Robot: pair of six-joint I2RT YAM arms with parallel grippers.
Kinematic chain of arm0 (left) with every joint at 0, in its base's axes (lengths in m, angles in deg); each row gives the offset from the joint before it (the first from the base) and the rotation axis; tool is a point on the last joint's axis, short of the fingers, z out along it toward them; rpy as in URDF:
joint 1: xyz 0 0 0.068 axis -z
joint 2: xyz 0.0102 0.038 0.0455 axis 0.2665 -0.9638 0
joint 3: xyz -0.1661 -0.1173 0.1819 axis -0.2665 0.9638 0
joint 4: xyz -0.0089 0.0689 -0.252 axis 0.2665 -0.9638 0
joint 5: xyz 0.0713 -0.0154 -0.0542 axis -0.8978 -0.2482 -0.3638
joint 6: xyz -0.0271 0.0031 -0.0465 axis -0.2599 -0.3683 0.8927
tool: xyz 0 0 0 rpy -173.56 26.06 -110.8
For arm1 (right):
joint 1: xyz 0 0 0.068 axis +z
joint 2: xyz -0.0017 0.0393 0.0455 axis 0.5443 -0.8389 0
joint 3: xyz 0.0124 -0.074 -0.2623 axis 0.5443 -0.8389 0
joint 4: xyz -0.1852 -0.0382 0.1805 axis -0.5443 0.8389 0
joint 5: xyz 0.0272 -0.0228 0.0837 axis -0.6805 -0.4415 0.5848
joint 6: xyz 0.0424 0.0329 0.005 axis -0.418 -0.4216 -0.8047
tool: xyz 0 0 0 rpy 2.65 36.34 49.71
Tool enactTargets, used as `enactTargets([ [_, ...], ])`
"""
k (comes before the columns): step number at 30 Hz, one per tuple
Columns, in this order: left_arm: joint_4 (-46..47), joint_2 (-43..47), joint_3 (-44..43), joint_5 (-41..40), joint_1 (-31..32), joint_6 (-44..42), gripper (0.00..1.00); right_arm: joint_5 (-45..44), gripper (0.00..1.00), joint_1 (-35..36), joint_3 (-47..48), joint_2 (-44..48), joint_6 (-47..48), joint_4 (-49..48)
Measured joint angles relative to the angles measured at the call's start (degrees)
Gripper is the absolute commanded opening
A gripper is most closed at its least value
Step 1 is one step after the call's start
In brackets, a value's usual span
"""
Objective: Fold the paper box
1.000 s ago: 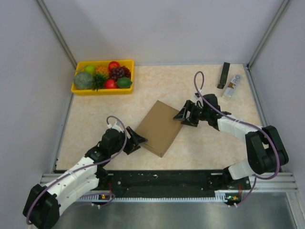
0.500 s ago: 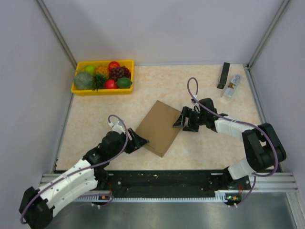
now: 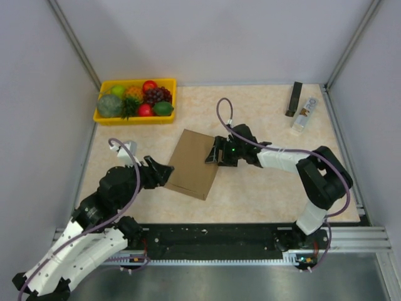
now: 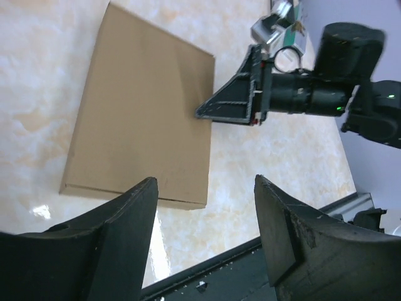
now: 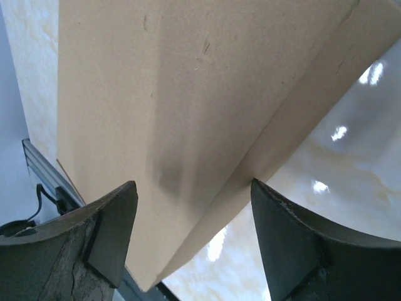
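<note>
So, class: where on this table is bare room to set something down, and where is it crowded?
Free: the far middle strip between the yellow plastic fruit tray and the black bar beside the clear bottle; also the near-right patch of the table. Crowded: the centre, where the left hand and right hand flank the flat brown cardboard box.

Tray (image 3: 135,120): yellow, held fruit (image 3: 150,86), far-left corner of bench (image 3: 263,188).
Black bar (image 3: 294,99), bottle (image 3: 304,114): lay side by side, far right.
</note>
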State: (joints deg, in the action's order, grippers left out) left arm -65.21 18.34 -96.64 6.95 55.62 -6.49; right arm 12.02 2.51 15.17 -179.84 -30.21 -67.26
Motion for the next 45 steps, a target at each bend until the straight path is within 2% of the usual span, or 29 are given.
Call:
enactTargets([
  [5, -3.37, 0.13, -7.65, -2.14, 0.0, -4.74, 0.68, -1.25, 0.72, 1.9, 6.88, -4.74, 5.49, 1.88],
  [13, -7.8, 3.67, -8.46, -3.8, 0.0, -6.84, 0.68, 3.39, 0.7, 2.05, 14.12, -11.76, 14.95, 3.63],
  [19, -9.38, 4.35, -8.48, -4.63, 0.0, -6.99, 0.68, 5.77, 0.69, 3.96, 13.62, -11.91, 17.75, 3.04],
  [24, -9.57, 4.98, -8.5, -5.03, 0.0, -7.19, 0.68, 6.78, 0.69, 6.51, 8.61, -8.48, 17.99, 1.9],
  [33, -9.7, 5.11, -8.52, -4.74, 0.0, -6.78, 0.68, 3.02, 0.69, 11.1, 0.72, -2.67, 10.08, -0.35],
  [45, -9.75, 5.64, -8.5, -4.7, 0.0, -6.27, 0.69, -7.85, 0.68, 13.9, -6.86, 1.62, -11.21, -6.12],
])
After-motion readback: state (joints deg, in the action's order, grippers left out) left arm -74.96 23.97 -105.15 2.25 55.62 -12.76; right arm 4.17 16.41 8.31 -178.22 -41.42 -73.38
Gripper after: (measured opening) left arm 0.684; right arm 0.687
